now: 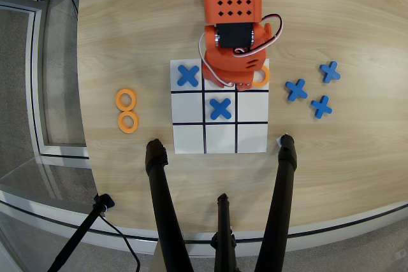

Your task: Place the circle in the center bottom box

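Note:
The orange arm [233, 23] reaches down from the top of the overhead view, and its gripper [233, 83] hangs over the white board [220, 138]. It covers most of the middle cell [217, 88] of the row nearest the robot base. One orange ring [262, 76] lies in the right cell of that row, partly hidden by the gripper and touching or just beside it. Two more orange rings [126, 99] [128, 121] lie on the table left of the board. The jaws are hidden under the arm, so I cannot tell whether they hold anything.
Blue crosses lie in the board's near-base left cell [188, 75] and central cell [220, 108]. Three more blue crosses [296, 89] [329, 71] [321, 106] lie right of the board. Black tripod legs [159, 189] [285, 176] rise at the table's lower edge.

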Available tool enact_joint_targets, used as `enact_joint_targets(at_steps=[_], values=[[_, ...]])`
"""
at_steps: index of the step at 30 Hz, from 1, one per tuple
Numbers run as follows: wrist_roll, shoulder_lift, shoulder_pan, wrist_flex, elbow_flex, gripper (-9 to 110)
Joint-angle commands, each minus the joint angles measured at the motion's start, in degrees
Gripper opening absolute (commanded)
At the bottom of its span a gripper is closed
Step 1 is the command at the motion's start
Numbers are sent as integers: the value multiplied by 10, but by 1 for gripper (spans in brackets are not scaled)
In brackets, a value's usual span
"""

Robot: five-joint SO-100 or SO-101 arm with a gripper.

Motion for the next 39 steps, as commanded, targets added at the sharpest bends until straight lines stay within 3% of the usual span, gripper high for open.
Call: enact_joint_targets(at_steps=[1, 9, 18, 24, 30, 33, 39], values=[[-18, 28, 21, 57, -69, 13], [-72, 189, 104, 311, -153, 13], [-155, 592, 145, 431, 105, 13], [-161, 758, 171, 408, 300, 13], [-162, 789, 170, 235, 486, 12], [-158, 790, 165, 243, 492, 0], [-163, 790, 214, 280, 492, 0]])
